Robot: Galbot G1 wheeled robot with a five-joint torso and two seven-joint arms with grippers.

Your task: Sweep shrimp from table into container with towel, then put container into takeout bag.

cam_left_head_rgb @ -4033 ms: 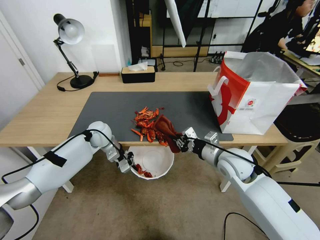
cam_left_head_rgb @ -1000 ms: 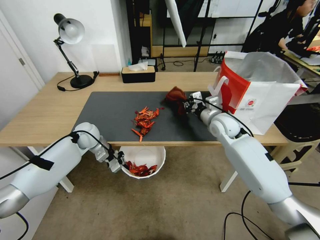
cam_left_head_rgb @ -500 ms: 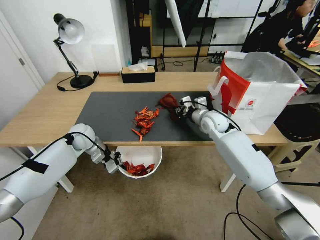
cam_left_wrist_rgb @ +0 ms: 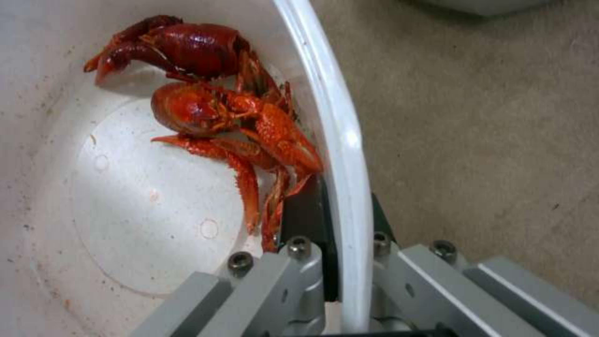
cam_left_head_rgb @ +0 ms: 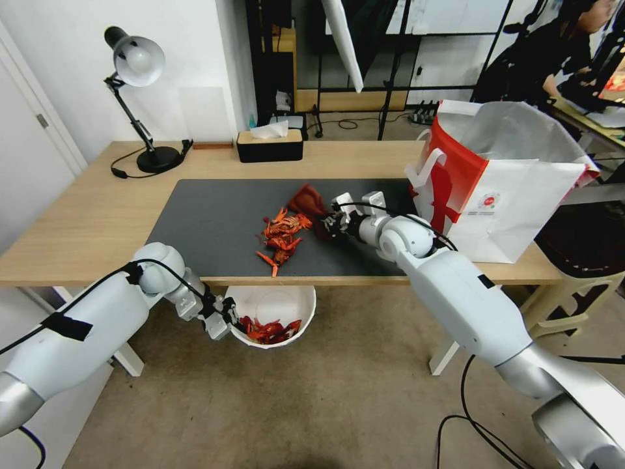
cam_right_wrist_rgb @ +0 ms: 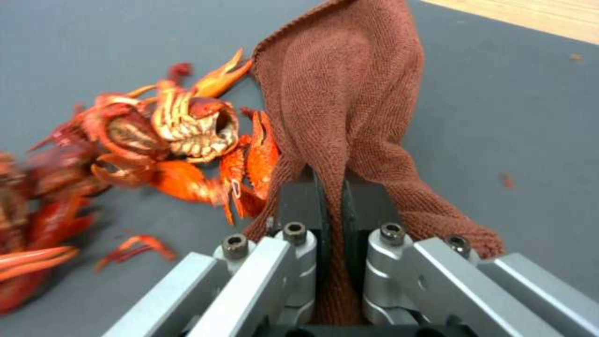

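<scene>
A pile of red-orange shrimp (cam_left_head_rgb: 281,234) (cam_right_wrist_rgb: 156,140) lies on the dark mat of the wooden table (cam_left_head_rgb: 84,221), near its front edge. My right gripper (cam_left_head_rgb: 325,225) (cam_right_wrist_rgb: 331,187) is shut on the red-brown towel (cam_left_head_rgb: 309,203) (cam_right_wrist_rgb: 340,89), which touches the pile's far right side. Below the table's front edge my left gripper (cam_left_head_rgb: 228,317) (cam_left_wrist_rgb: 334,220) is shut on the rim of the white container (cam_left_head_rgb: 286,301) (cam_left_wrist_rgb: 325,93), which holds several shrimp (cam_left_head_rgb: 270,330) (cam_left_wrist_rgb: 218,117). The white and red takeout bag (cam_left_head_rgb: 501,182) stands open at the table's right end.
A black tissue box (cam_left_head_rgb: 269,144) and a desk lamp (cam_left_head_rgb: 137,98) stand along the table's far side. Bare floor lies under the container. A stool (cam_left_head_rgb: 579,260) stands to the right of the table.
My right gripper swept shrimp off the edge, lifted back over the mat with the towel, then came down leftward against the pile. The container has more shrimp and shifted slightly left.
</scene>
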